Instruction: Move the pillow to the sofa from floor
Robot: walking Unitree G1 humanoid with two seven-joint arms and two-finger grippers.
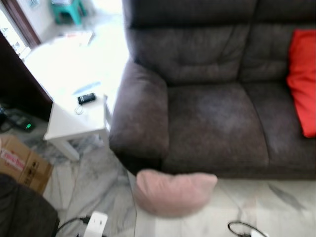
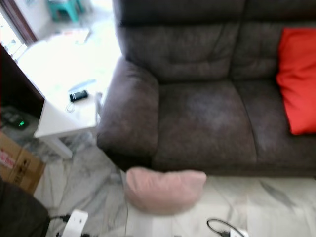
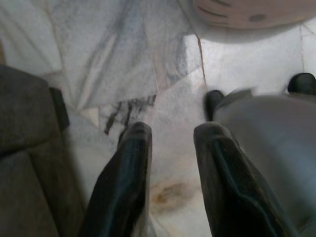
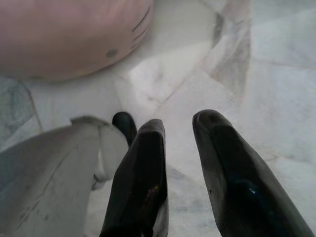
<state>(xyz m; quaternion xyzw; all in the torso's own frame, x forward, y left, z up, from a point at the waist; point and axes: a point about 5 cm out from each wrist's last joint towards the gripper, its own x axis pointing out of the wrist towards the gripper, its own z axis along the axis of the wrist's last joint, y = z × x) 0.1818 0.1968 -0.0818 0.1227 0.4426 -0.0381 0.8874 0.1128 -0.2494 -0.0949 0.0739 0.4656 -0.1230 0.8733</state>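
A pale pink pillow (image 1: pixel 174 192) lies on the marble floor, right against the front of the dark grey sofa (image 1: pixel 217 123) near its left armrest. The same pillow (image 4: pixel 69 37) appears in the right wrist view beyond my right gripper (image 4: pixel 178 128), which hangs open over the floor with nothing between its fingers. My left gripper (image 3: pixel 172 136) also hangs open above the tiles, with the pillow's edge (image 3: pixel 247 11) further off. Neither gripper touches the pillow.
A red cushion (image 1: pixel 303 79) leans at the sofa's right end. A white side table (image 1: pixel 74 94) with a small black device (image 1: pixel 86 98) stands left of the armrest. A cardboard box (image 1: pixel 22 165) sits at the left. The cables and white pieces above the floor are parts of my own arms.
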